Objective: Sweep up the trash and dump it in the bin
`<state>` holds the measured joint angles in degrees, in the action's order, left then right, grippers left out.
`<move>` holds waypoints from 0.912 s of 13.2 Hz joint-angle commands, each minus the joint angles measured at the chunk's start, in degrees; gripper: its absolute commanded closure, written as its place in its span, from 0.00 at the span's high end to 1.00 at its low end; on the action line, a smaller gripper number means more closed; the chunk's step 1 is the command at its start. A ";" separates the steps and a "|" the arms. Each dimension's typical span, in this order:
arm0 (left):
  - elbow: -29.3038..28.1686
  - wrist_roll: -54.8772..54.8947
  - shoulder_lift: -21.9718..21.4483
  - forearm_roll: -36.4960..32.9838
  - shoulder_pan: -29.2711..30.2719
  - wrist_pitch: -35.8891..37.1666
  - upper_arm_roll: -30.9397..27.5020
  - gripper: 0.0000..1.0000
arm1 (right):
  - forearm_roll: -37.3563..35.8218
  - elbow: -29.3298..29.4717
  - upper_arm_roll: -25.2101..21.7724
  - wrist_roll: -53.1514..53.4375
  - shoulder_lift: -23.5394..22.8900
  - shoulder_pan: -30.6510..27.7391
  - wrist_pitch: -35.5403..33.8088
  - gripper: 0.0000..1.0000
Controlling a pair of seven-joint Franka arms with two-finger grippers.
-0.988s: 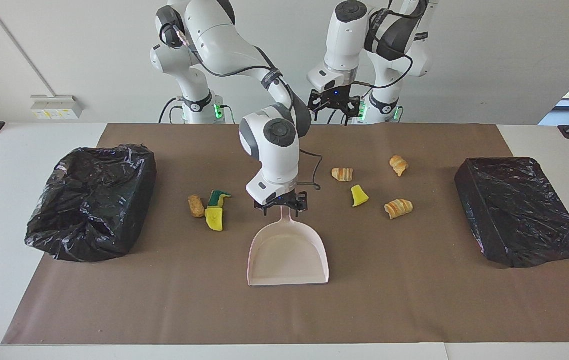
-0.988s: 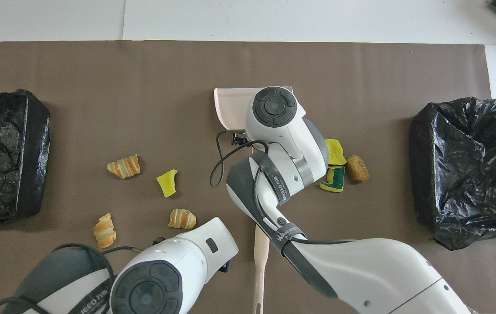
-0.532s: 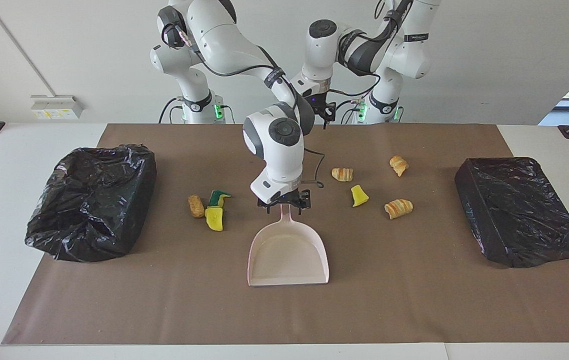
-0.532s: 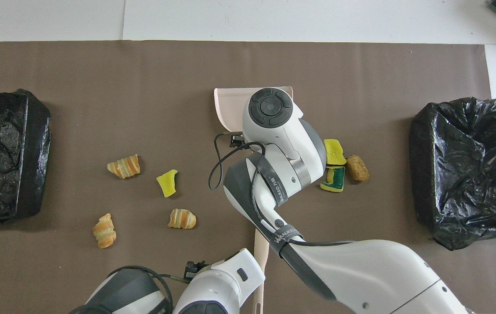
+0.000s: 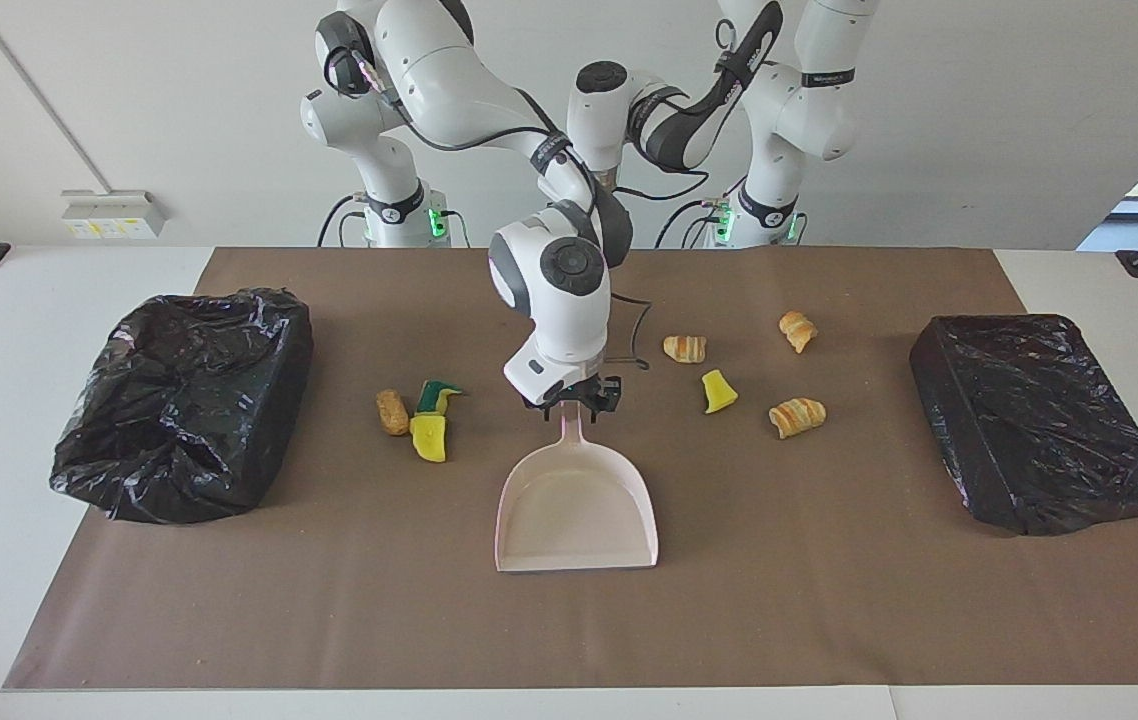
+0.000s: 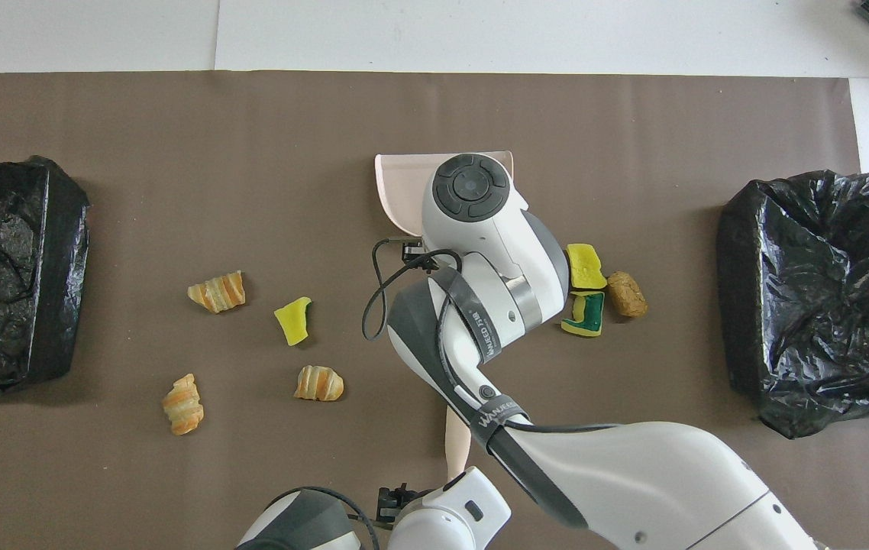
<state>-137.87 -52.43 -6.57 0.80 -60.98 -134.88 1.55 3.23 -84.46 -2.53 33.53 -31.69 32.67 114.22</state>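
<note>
The pale pink dustpan [image 5: 577, 510] lies flat mid-table, handle toward the robots. My right gripper [image 5: 577, 400] is down at the top end of that handle; from overhead the arm hides both, leaving only a corner of the pan [image 6: 400, 191] in sight. Several trash bits lie around: a brown lump [image 5: 392, 411] and two sponges [image 5: 429, 438] toward the right arm's end, striped pastries [image 5: 796, 416] and a yellow sponge [image 5: 719, 392] toward the left arm's end. My left gripper [image 6: 396, 500] hovers by the beige brush handle [image 6: 456, 439]; the facing view hides it.
One black-bagged bin [image 5: 184, 400] stands open at the right arm's end of the brown mat, another [image 5: 1039, 420] at the left arm's end. The brush lies nearer to the robots than the dustpan, partly under the right arm.
The left arm has swung in toward the middle and drawn back over the brush handle. The right gripper has settled a little tighter at the dustpan handle.
</note>
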 commanded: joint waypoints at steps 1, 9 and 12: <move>-0.11 -1.35 0.16 -0.18 -1.34 -1.00 -0.93 0.82 | 1.16 -0.27 0.51 -2.93 0.67 -1.12 -0.84 0.00; -0.11 -0.48 1.21 1.93 -3.71 -2.31 -0.93 0.70 | 1.70 -0.88 0.43 -35.94 9.35 -8.05 -9.78 0.00; -0.11 -1.00 3.14 2.02 -4.94 -3.19 -0.93 0.70 | 1.61 -4.21 0.42 -51.40 16.37 -10.86 -16.29 0.00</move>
<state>-137.81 -52.76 -5.01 1.71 -63.82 -135.99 1.53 3.55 -84.28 -2.75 -9.02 -20.72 23.71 99.77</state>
